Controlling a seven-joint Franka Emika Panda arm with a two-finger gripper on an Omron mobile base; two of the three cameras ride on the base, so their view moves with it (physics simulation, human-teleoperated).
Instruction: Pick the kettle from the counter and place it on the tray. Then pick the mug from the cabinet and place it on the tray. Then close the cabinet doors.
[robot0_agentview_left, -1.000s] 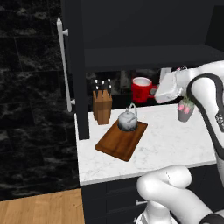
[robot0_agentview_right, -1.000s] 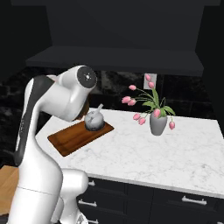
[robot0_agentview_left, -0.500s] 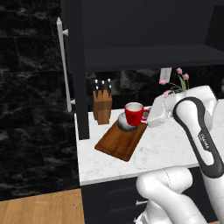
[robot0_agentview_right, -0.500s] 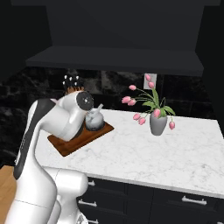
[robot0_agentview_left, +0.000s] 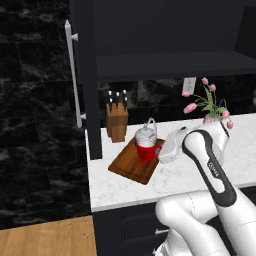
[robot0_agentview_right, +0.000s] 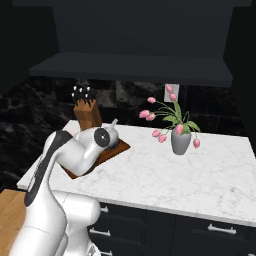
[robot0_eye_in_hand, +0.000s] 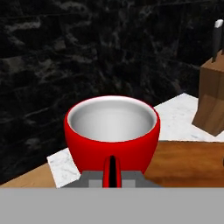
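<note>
1. Lowered since half a second ago, the mug now sits low over the tray, just in front of the kettle.
2. Its handle faces the pincer, which pinches it.
3. Remaining drop onto the tray looks straight down, I judge.

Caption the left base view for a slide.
Arm lowers the red mug onto the tray, in front of the kettle.
</note>
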